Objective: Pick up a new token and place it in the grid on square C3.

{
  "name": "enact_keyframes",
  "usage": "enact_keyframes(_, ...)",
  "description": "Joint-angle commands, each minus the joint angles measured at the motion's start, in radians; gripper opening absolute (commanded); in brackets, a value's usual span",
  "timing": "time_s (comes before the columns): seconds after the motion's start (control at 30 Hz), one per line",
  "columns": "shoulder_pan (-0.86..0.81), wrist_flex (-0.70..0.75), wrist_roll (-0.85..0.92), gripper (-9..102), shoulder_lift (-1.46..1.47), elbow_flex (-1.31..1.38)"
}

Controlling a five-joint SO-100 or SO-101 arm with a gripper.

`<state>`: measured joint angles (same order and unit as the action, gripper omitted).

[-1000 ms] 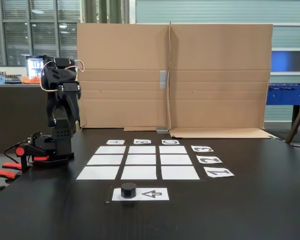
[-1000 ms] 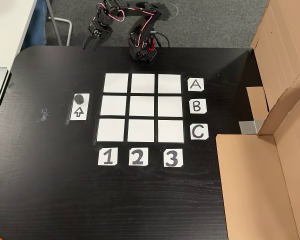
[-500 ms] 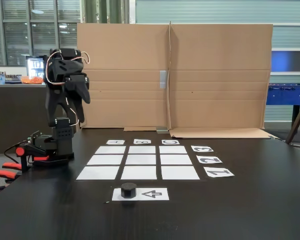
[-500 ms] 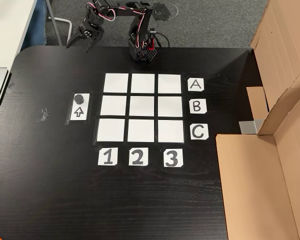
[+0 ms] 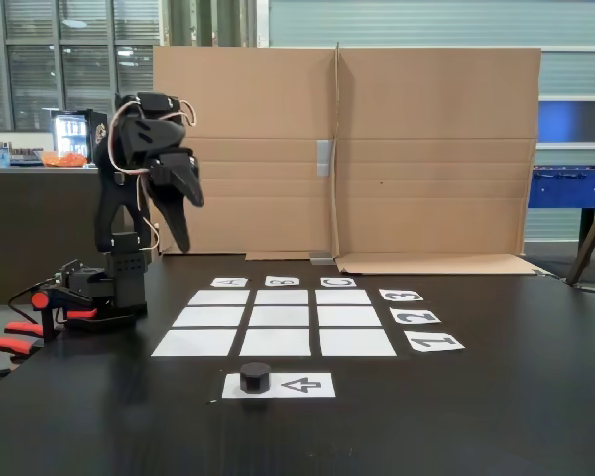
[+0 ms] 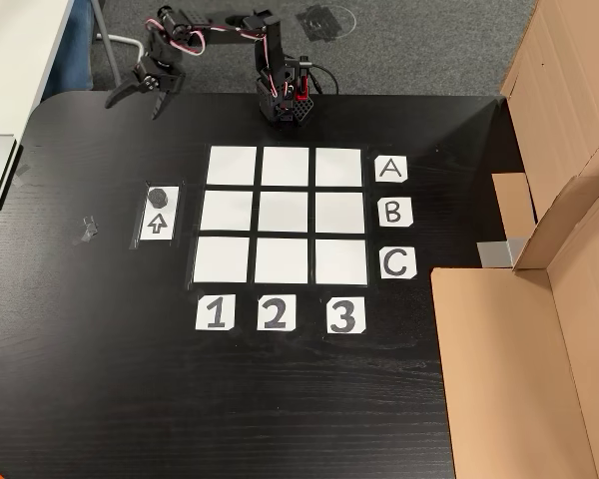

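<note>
pincer: I see the pincer up in the air off the far-left corner of the tabletop in the overhead-style fixed view. Fingers spread apart, nothing between them. In the front fixed view it hangs high, pointing down, above the arm's base.

token: the token sits on the arrow sheet, at the sheet's end opposite the arrow. Untouched, well apart from the pincer. In the front view it is at the left end of the sheet, nearest the camera.

grid: the grid shows all nine cells bare. Labels A/B/C run down its right edge, 1/2/3 along the bottom, as the top-down view shows them.

square C3: square C3 is the bottom-right cell in that view, next to the C label and above the 3 label. Nothing on it.

progress: my read is very early, approach only. No grasp, no lift, no placement yet.

left to do: bring the pincer down over the token, close on it, lift, carry it diagonally across the grid to C3, release.

risk: the token is small and low, so I'd expect alignment to matter before closing.

background: cardboard wall stands behind the grid, clear of the work area.
</note>
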<state>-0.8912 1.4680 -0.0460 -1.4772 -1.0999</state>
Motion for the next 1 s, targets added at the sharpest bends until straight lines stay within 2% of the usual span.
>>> enact_keyframes(0.0, 0.014, 0.008, -0.020, 49, 0.067, 0.109)
enact_keyframes(0.47, 0.072, 0.032, -0.044, 51, 0.373, 0.360)
enact_keyframes(0.97, 0.161, 0.218, -0.110, 58, 0.611, 0.578)
